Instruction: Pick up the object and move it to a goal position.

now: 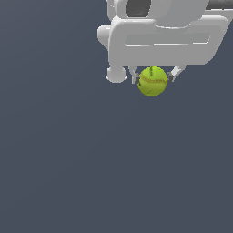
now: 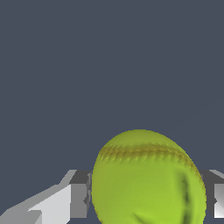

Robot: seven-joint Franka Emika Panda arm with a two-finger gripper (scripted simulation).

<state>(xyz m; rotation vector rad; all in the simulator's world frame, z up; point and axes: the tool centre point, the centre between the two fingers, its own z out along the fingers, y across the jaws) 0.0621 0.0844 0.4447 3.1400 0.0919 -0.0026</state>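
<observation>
The yellow-green ball (image 1: 152, 82) with a thin reddish seam sits between the two fingers of my white gripper (image 1: 154, 76) near the top of the exterior view. The fingers (image 1: 135, 77) press against both of its sides. In the wrist view the ball (image 2: 146, 179) fills the space between the fingers (image 2: 78, 194), and the gripper (image 2: 146, 197) is shut on it. No goal marker shows in either view.
A plain dark grey surface (image 1: 91, 173) fills both views. The arm's white body (image 1: 164, 32) covers the top of the exterior view.
</observation>
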